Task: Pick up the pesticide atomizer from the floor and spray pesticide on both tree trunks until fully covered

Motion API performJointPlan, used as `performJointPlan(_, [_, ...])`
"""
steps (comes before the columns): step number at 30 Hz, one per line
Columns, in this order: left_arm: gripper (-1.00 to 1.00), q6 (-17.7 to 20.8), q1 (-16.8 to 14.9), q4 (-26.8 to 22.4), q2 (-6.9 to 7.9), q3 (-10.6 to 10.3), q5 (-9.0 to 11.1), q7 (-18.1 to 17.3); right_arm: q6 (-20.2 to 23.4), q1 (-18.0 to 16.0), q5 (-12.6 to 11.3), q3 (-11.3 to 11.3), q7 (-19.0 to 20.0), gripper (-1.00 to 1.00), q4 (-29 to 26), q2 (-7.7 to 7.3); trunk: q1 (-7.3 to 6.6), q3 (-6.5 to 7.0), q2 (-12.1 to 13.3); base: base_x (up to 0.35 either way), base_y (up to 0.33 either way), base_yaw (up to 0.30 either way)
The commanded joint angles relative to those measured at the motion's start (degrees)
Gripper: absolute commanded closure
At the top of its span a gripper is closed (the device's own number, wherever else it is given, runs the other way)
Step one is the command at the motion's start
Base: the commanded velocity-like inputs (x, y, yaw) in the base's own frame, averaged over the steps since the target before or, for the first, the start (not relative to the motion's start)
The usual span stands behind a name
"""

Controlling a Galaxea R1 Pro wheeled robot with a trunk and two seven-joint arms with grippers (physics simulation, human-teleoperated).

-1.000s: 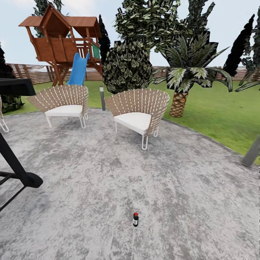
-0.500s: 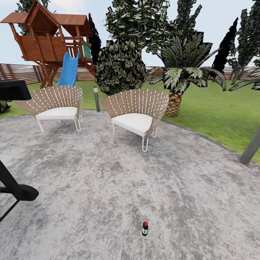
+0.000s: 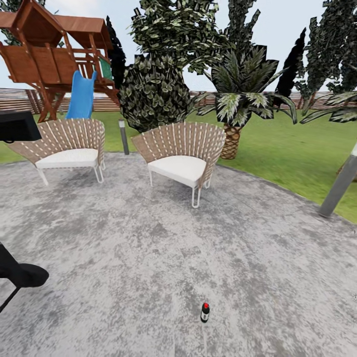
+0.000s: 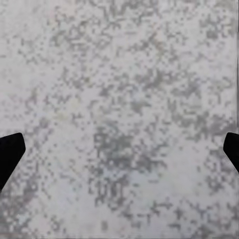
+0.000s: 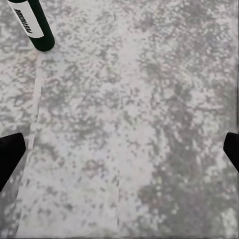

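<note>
Atomizer (image 3: 205, 312) upright on the grey paving (image 3: 124, 258) just ahead of me, red cap up, long axis vertical, two wicker chairs (image 3: 181, 156) well beyond it, my right gripper (image 5: 119, 149) spread wide over paving near the bottle, my left gripper (image 4: 119, 152) wide too

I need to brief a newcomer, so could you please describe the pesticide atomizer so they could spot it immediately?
Start at the grey mottled patio with its two woven chairs. Come forward from the nearer chair toward the camera; the pesticide atomizer stands upright alone on the paving. It is a tiny dark bottle with a red top and white label.
</note>
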Motion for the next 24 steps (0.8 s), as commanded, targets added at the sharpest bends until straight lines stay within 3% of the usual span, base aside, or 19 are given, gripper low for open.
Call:
performJointPlan(1, [-1.00,-0.16,-0.01,0.01,0.00,-0.04,0.52,-0.05,-0.15,-0.04,0.03,-0.03,-0.01,-1.00,0.04,0.01,-0.01,-0.05,-0.02,0.000,0.058,-0.261])
performJointPlan(24, [-1.00,-0.16,-0.01,-0.10,0.04,-0.04,0.52,-0.05,-0.11,-0.04,0.06,-0.04,-0.03,-1.00,0.05,0.01,-0.01,-0.05,-0.02,0.000,0.007,-0.266])
